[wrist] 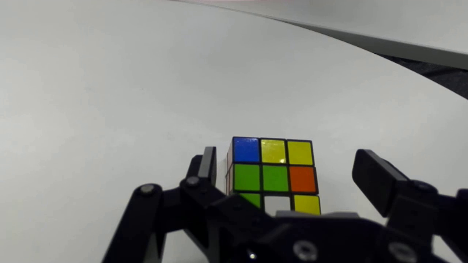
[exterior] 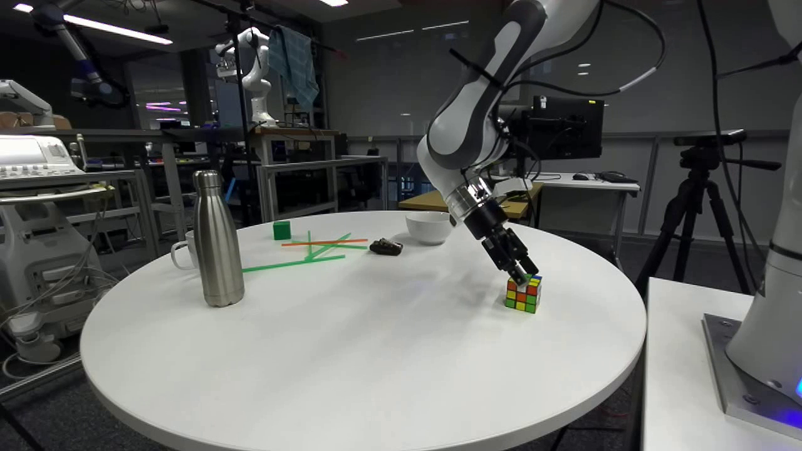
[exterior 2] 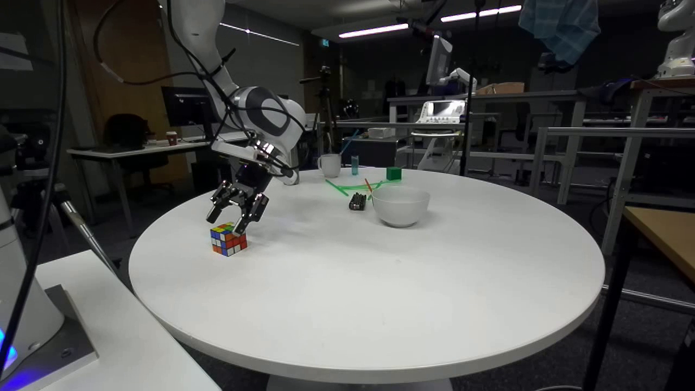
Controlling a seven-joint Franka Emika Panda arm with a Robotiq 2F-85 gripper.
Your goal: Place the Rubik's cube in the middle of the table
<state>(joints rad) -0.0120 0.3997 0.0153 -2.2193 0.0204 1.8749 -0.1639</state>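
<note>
One Rubik's cube (exterior 2: 228,242) is resting toward the edge of the round white table (exterior 2: 380,304), one gripper (exterior 2: 224,224) is hovering at the cube's top with jaws parted, and, farther off, one white bowl (exterior 2: 400,207), one small dark object (exterior 2: 358,201) and one green block (exterior 2: 393,174) are sitting.

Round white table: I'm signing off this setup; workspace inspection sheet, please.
Surface: round white table, smooth.
Job's things: Rubik's cube resting off-centre, toward the robot base.
Clutter: steel bottle, white mug, white bowl, green block, green strips, orange strip, unidentified dark object.
Tool: open; cube shows between its fingers in the wrist view, gaps either side.
Cables: black cable in front of the robot base in an exterior view.
Surroundings: tripod, monitor, another robot arm.
</note>
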